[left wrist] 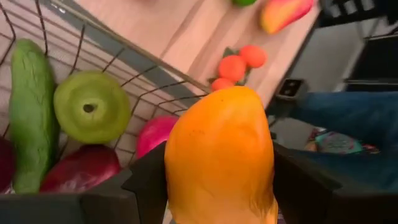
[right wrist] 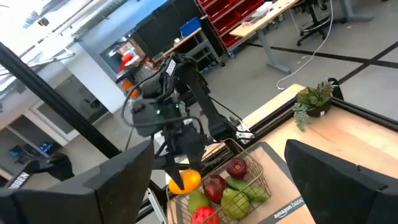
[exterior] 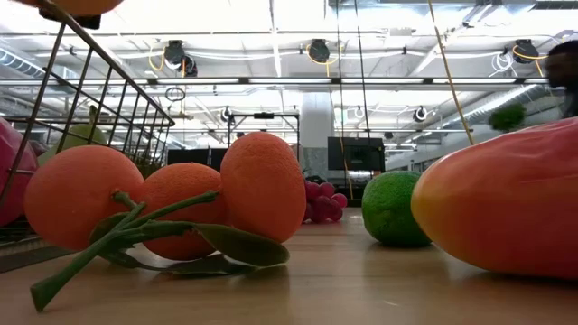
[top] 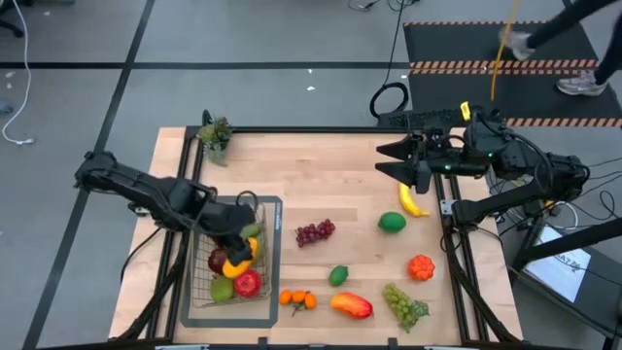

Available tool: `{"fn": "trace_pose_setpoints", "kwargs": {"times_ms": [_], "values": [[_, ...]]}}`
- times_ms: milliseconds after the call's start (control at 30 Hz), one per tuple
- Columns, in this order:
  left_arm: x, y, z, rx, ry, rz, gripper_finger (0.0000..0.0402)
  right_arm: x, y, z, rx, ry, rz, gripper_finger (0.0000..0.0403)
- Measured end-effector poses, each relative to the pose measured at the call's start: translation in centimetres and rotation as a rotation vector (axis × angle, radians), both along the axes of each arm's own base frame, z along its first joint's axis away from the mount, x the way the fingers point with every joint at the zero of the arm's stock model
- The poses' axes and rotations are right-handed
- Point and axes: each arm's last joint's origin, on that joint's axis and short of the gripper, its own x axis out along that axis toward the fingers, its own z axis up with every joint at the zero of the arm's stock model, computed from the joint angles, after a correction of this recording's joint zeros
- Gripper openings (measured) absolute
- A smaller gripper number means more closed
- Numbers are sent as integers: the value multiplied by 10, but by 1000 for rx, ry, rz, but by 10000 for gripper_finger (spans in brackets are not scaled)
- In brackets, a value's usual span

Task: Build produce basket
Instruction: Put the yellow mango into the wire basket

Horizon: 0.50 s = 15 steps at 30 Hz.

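Orange mango (left wrist: 219, 158) is held over the basket (top: 267, 303).
It is clamped by the left gripper (top: 236, 255); the right gripper (top: 389, 161) is spread wide, empty.

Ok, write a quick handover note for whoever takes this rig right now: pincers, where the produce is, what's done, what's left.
Left pincer: shut on the orange-yellow mango, held over the basket.
Right pincer: open, empty, waiting above the table's far right side.
Done: cucumber, green apple and red fruits already in the basket.
Left on the table: purple grapes, banana, lime, small lime, oranges, red-orange mango, green grapes, orange-red fruit.
Next, probably: release the mango, then fetch the rest.
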Motion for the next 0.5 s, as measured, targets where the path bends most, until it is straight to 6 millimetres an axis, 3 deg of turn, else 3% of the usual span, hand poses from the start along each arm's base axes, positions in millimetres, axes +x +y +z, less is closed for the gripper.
{"fn": "trace_pose_setpoints", "kwargs": {"times_ms": [300,500], "values": [[19,-8,-32,-13,263,217,236,3,-2,-1,2,9,-11,357],[22,-7,-38,-9,314,264,237,3,-2,-1,-9,9,-8,357]]}}
